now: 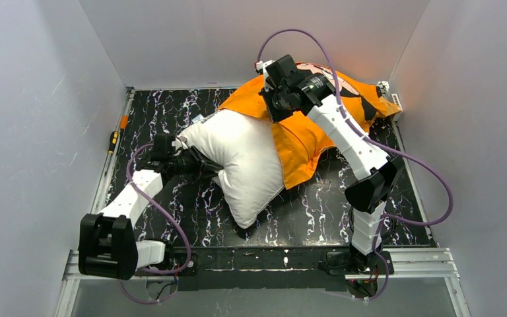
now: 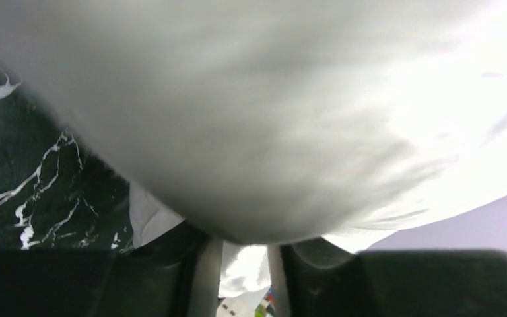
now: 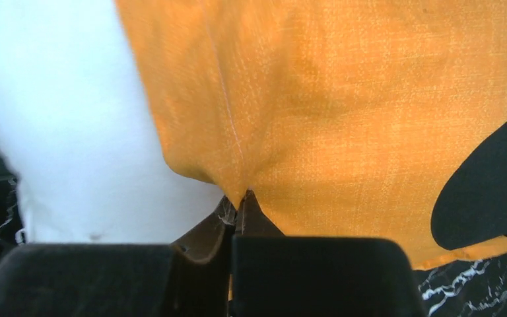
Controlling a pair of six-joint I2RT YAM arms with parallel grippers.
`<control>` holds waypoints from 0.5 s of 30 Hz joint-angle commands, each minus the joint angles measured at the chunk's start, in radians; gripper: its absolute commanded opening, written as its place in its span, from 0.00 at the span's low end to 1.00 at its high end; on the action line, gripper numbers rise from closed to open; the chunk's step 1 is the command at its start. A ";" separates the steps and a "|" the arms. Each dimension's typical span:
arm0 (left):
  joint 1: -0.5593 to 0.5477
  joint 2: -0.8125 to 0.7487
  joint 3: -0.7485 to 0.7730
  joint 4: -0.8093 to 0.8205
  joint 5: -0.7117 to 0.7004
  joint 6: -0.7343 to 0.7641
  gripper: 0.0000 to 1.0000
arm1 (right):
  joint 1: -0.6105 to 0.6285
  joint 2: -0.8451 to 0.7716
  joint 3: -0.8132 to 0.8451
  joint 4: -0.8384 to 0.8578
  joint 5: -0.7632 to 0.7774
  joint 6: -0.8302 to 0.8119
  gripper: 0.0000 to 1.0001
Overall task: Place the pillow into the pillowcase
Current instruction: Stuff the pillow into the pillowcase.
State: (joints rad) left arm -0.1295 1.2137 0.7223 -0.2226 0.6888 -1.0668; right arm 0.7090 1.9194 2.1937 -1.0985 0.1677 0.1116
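Top view: the pillow (image 1: 241, 158) sat centre-left on the table, partly inside the pillowcase (image 1: 304, 135). Its long axis ran roughly 8 o'clock to 2 o'clock, with the bare end toward 8 and the other end under orange cloth toward 2. One bare corner pointed at 9 o'clock, another at 6. The case lay bunched over the pillow's far half. It spread from mid-table out to 1–2 o'clock and reached the back-right corner, and its edge draped across the pillow near centre.

At the middle of the pillow's bare left edge, the left gripper (image 2: 244, 264) had its fingers set narrow, gripping white cloth in the gap. At 12 o'clock, over the case, the right gripper (image 3: 241, 201) had its fingertips closed together on a pinch of orange fabric, which puckered at the pinch.

Surface was a black marble-look table (image 1: 317, 214) with white veins and a metal rail (image 1: 422, 259) along the 6 o'clock edge. Plain pale walls (image 1: 33, 132) stood at left, back and right. Purple cables (image 1: 436, 198) looped off both arms. A small tool with a yellow-and-black handle (image 1: 113, 140) lay on the 9 o'clock rim.

Hard to read:
- The pillow's far end was covered, so its depth in the case couldn't be told.
- The case print showed only as black and pale pink patches (image 3: 488, 195), partly behind the right arm in the top view.
- The left wrist view was blurred and nearly all pillow.
- The right fingertips were hidden under the wrist in the top view.
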 commanded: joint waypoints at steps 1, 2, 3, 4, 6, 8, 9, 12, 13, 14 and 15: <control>-0.024 0.067 0.083 0.088 0.027 -0.012 0.17 | 0.002 -0.064 0.085 0.017 -0.281 0.023 0.01; -0.030 0.080 0.106 0.097 0.027 -0.018 0.11 | 0.002 -0.087 0.060 0.049 -0.363 0.052 0.01; -0.037 0.092 0.128 0.108 0.028 -0.029 0.04 | 0.003 -0.111 0.023 0.098 -0.454 0.087 0.01; -0.048 0.104 0.153 0.123 0.027 -0.041 0.00 | 0.004 -0.135 -0.022 0.158 -0.539 0.128 0.01; -0.073 0.131 0.205 0.161 0.022 -0.071 0.00 | 0.016 -0.188 -0.130 0.300 -0.689 0.236 0.01; -0.111 0.169 0.266 0.207 0.002 -0.114 0.00 | 0.046 -0.243 -0.229 0.472 -0.777 0.374 0.01; -0.136 0.196 0.298 0.246 -0.004 -0.137 0.00 | 0.067 -0.259 -0.271 0.569 -0.805 0.444 0.01; -0.234 0.293 0.443 0.269 -0.027 -0.175 0.00 | 0.123 -0.279 -0.401 0.867 -0.892 0.690 0.01; -0.268 0.322 0.512 0.269 -0.038 -0.183 0.00 | 0.135 -0.278 -0.444 0.980 -0.914 0.756 0.01; -0.306 0.349 0.554 0.261 -0.055 -0.191 0.00 | 0.140 -0.276 -0.479 1.017 -0.912 0.797 0.01; -0.338 0.367 0.585 0.247 -0.077 -0.197 0.00 | 0.141 -0.277 -0.508 1.067 -0.904 0.825 0.01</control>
State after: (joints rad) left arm -0.3073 1.5280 1.1126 -0.1539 0.5934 -1.1858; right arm 0.7147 1.7092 1.7573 -0.5411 -0.3546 0.5694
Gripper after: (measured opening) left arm 0.031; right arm 0.031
